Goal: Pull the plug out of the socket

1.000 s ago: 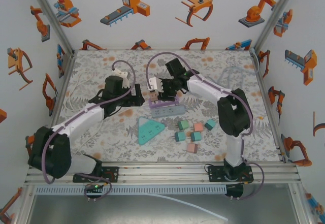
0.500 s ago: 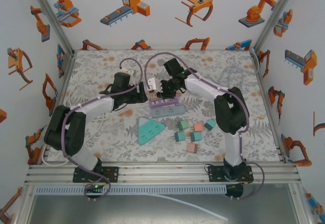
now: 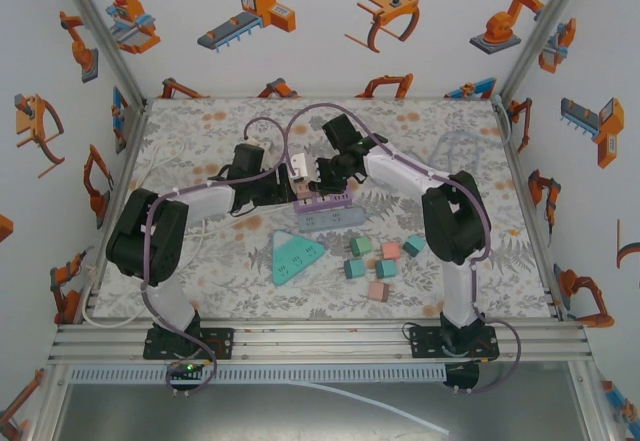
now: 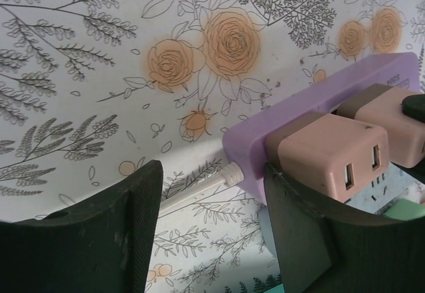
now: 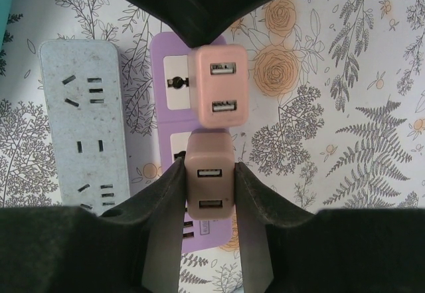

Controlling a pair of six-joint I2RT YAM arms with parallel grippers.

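Tan boxy plastic USB plug [image 5: 209,183] sits seated in purple plastic power strip [image 5: 171,84], pinched inside right claw [image 5: 207,168]. Looks rigid, light, smooth-sided: hold flat flanks, pull straight out. Opposite, left claw [image 4: 211,173] half-wide, straddling strip's end, unclamped.

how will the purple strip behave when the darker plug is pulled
Probably light: the purple power strip is a slim bar lying loose, so it may lift with the darker plug. Its thin cable looks floppy, unlikely to anchor it.

No legible text, no labels, brands, numbers
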